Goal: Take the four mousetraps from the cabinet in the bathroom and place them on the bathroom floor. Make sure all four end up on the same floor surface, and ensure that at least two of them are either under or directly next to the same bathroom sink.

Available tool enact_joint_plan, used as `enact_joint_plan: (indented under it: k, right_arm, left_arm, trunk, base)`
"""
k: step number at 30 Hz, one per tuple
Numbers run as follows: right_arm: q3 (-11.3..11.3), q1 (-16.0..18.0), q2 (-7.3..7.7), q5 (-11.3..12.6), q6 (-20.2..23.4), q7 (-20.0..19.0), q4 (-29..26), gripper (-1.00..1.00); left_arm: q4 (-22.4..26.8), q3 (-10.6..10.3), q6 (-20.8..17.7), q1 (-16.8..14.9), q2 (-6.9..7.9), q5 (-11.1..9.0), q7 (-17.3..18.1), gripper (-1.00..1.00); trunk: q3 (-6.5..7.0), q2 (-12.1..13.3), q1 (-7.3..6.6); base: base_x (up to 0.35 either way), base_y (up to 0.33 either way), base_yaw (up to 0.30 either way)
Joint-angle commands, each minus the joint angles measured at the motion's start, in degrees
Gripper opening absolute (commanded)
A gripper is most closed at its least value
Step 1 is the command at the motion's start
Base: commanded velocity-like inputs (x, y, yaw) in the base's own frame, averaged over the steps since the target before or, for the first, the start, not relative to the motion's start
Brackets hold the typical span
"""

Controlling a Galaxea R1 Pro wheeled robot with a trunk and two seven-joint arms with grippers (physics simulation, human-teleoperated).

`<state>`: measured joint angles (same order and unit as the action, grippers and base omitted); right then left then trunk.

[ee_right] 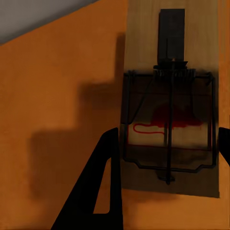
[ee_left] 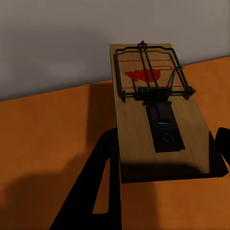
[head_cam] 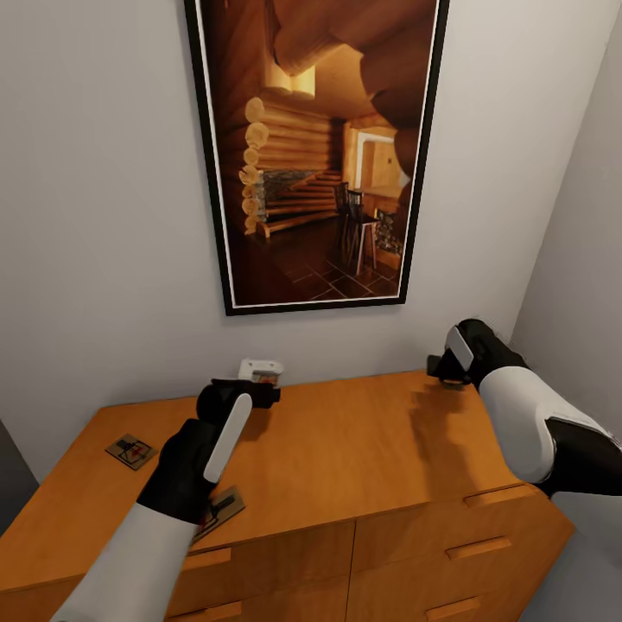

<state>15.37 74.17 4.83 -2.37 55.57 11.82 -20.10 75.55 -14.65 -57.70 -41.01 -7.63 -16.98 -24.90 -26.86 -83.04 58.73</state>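
Both grippers clasp mousetraps above the cabinet point(head_cam: 345, 449): left gripper point(head_cam: 259, 390) pinches one point(ee_left: 158, 115), right gripper point(head_cam: 445, 370) another point(ee_right: 172, 105). Two more lie at nine o'clock point(head_cam: 131, 450) and seven o'clock point(head_cam: 220, 510). No readable writing.

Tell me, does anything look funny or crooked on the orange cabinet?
Not really. Mousetraps sit scattered at different angles on the cabinet: one mousetrap near its left end, another near the front edge. The left gripper and right gripper each straddle a trap. Nothing looks broken or spilled.

Smooth satin wooden cabinet point(head_cam: 363, 449); matt wood mousetraps point(ee_left: 158, 120) with dark metal.
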Motion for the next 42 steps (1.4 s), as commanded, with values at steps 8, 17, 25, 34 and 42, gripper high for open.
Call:
enact_joint_plan:
  k: [8, 17, 25, 34, 42]
  right_arm:
    - [1.8, -2.6, 0.39, -0.3, 0.4, 1.7, -1.0, -1.0]
    - [2.5, -4.3, 0.25, -0.3, 0.4, 1.9, -1.7, -1.0]
    - [2.5, -4.4, -0.08, -0.6, -1.3, 0.4, -3.7, -1.0]
    - [2.5, -4.6, -0.18, -0.9, -4.1, -2.2, -3.8, -1.0]
    - [2.5, -4.6, -0.24, -0.9, -10.1, -2.3, -3.8, -1.0]
  left_arm:
    - [1.3, 0.2, -0.1, -0.3, 0.17, -1.1, -2.9, -1.0]
    - [4.2, 0.2, -1.8, -0.3, 0.39, -1.2, -4.1, -1.0]
    - [5.5, 0.2, -1.7, -0.3, 0.43, -1.1, -4.2, -1.0]
    - [5.5, 0.2, -1.6, -0.3, 0.5, -1.1, -4.2, -1.0]
    - [5.6, 0.3, -1.6, -0.3, 0.51, -1.2, -4.2, -1.0]
  trunk:
    - [-0.06, 0.0, 0.0]
    - [-0.06, 0.0, 0.0]
    - [-0.06, 0.0, 0.0]
    - [-0.06, 0.0, 0.0]
    - [-0.06, 0.0, 0.0]
  base:
    - [0.0, 0.0, 0.0]
    - [-0.001, 0.0, 0.0]
    - [-0.245, 0.0, 0.0]
    - [-0.286, 0.0, 0.0]
    - [-0.048, 0.0, 0.0]
